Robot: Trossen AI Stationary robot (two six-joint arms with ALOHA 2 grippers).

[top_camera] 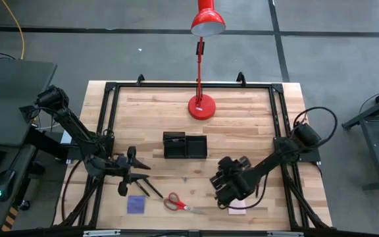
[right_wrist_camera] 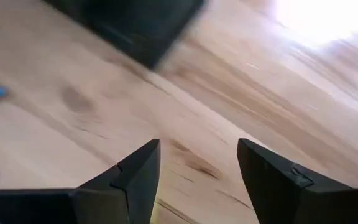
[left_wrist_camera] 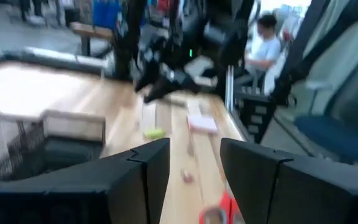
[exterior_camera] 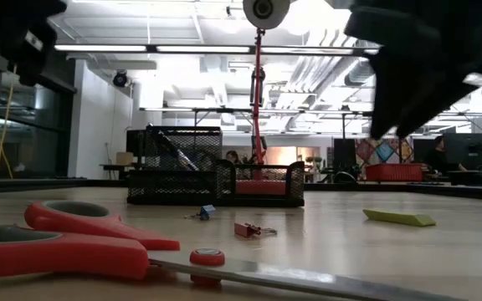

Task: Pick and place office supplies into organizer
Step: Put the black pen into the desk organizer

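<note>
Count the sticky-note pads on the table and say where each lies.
2. The purple pad lies near the front edge, left of the red scissors. The pink pad lies at front right, partly under the right pincer. Others may be hidden.

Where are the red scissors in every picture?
High view: the red scissors lie near the table's front edge, between the two arms.
Low view: they fill the bottom left, handles nearest the camera.
Left wrist view: only a red bit shows at the bottom edge, probably the handles.
Right wrist view: not in it.
Shared landmark: the black organizer, behind the scissors.
</note>
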